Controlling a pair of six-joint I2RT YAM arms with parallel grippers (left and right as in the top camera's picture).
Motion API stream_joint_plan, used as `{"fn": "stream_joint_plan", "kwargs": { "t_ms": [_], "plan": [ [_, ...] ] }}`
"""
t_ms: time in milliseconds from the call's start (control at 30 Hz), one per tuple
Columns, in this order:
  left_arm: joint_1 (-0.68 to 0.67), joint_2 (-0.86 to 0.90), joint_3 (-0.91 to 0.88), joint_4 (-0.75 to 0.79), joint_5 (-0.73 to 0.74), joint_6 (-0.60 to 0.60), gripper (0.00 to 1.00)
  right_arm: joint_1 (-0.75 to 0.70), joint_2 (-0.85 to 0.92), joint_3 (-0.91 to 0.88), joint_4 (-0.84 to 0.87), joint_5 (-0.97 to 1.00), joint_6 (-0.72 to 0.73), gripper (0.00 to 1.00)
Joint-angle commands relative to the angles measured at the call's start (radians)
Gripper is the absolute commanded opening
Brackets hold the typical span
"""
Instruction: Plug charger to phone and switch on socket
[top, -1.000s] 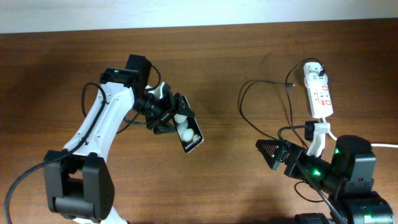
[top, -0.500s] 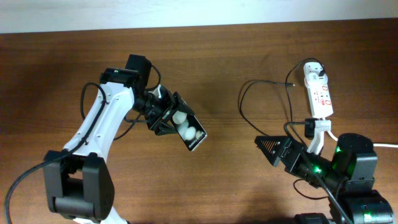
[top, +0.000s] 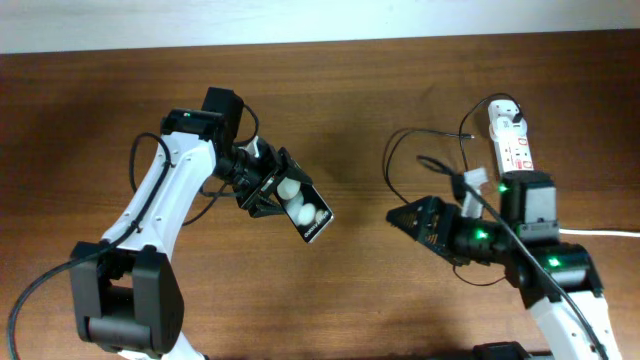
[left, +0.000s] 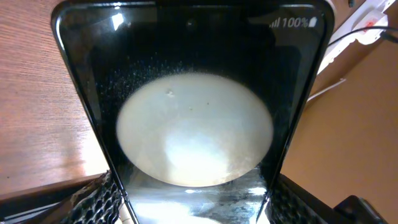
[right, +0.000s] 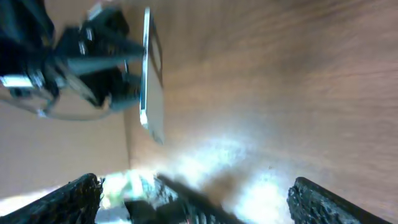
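Two grippers: left gripper (top: 284, 196) pinches the tilted phone (top: 308, 215); right gripper (top: 402, 216) hangs, fingers spread, near the socket (top: 513, 150).

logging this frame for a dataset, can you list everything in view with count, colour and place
phone: one, black with four white round patches, left of centre, held in the left tool
charger: one, thin black cable, looped on the table left of the socket
socket: one, white with red marks, far right
cord: one, thick white, right edge
table: one, brown wood, under everything
left tool: one, black on a white arm, shut on the phone
right tool: one, black, open, pointing toward the phone
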Motion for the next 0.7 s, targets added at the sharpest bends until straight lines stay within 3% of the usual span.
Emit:
{"fn": "stream_joint_plan", "kwargs": {
  "t_ms": [0,100,200,367,400,500,667],
  "plan": [
    [0.0,-0.024,0.003,0.02,-0.031,-0.095,0.7,0.108,0.0,0.008,0.013,0.092,-0.069,0.99],
    [0.0,-0.024,0.003,0.034,-0.035,-0.146,0.69,0.257,0.001,0.008,0.174,0.198,-0.034,0.99],
    [0.0,-0.024,0.003,0.035,-0.035,-0.232,0.72,0.449,0.01,0.008,0.23,0.607,0.245,0.99],
    [0.0,-0.024,0.003,0.048,0.039,-0.232,0.72,0.634,0.214,0.008,0.531,0.695,0.246,1.0],
    [0.0,-0.024,0.003,0.048,0.07,-0.232,0.72,0.633,0.276,0.008,0.575,0.695,0.246,0.96],
    [0.0,-0.024,0.003,0.047,0.098,-0.215,0.72,0.633,0.395,0.008,0.676,0.637,0.247,0.7],
    [0.0,-0.024,0.003,0.04,0.109,-0.209,0.72,0.633,0.399,0.008,0.759,0.615,0.247,0.32]
  ]
}}
